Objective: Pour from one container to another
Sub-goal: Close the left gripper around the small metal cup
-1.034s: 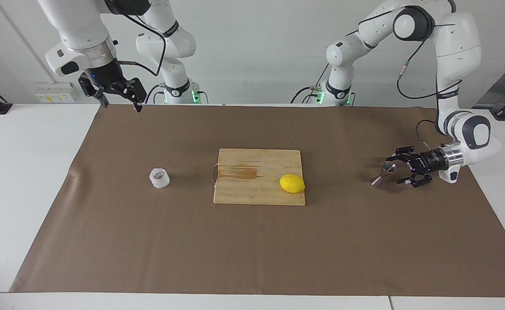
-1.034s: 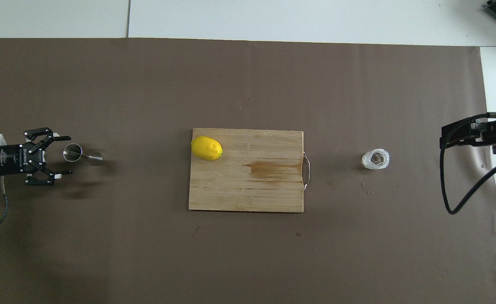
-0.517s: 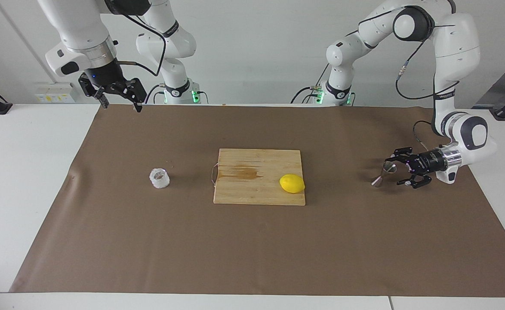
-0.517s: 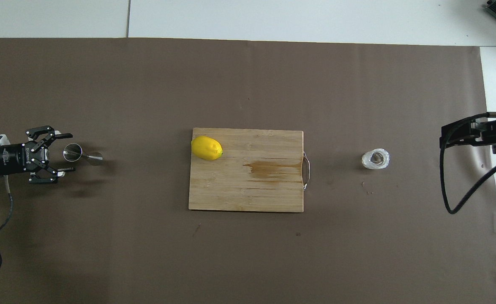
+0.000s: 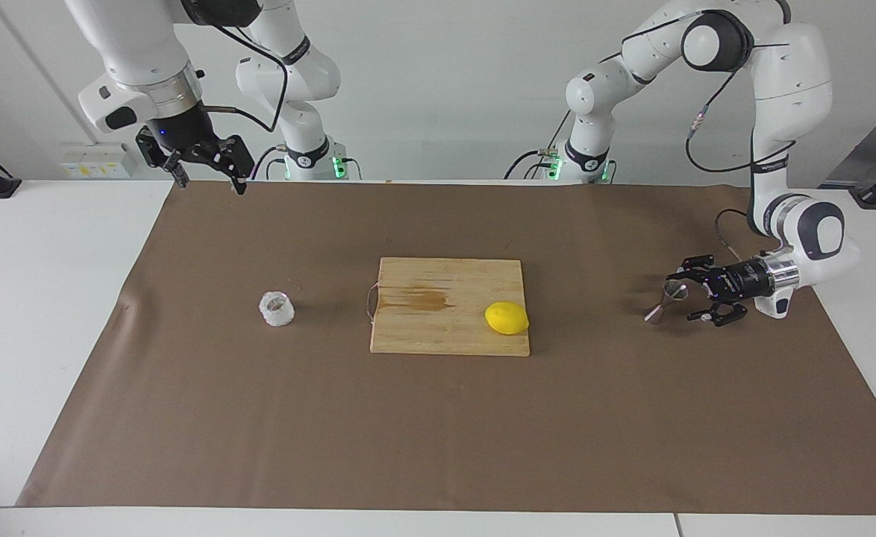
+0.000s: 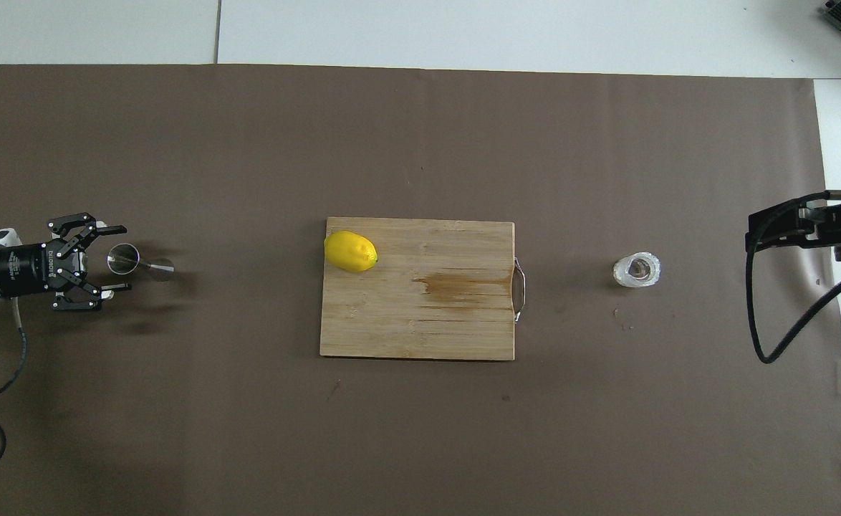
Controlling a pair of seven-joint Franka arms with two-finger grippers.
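Observation:
The small clear faceted cup (image 5: pixel 277 309) (image 6: pixel 637 270) stands upright on the brown mat toward the right arm's end. Toward the left arm's end the steel hourglass jigger (image 5: pixel 665 302) (image 6: pixel 125 259) also stands upright. My left gripper (image 5: pixel 690 292) (image 6: pixel 124 258) lies level and low at the jigger, open, one finger on each side of its upper cone, with no contact visible. High over the right arm's end of the mat, my right gripper (image 5: pixel 210 184) hangs open and empty, well away from the cup.
A wooden cutting board (image 5: pixel 438 332) (image 6: pixel 420 330) with a wire handle lies mid-table, a yellow lemon (image 5: pixel 507 318) (image 6: pixel 350 251) on its corner toward the jigger. The brown mat (image 5: pixel 438 432) covers most of the white table.
My left gripper has crept a little toward the jigger, bringing its open fingers alongside the upper cone. The right arm, cup and jigger have not moved.

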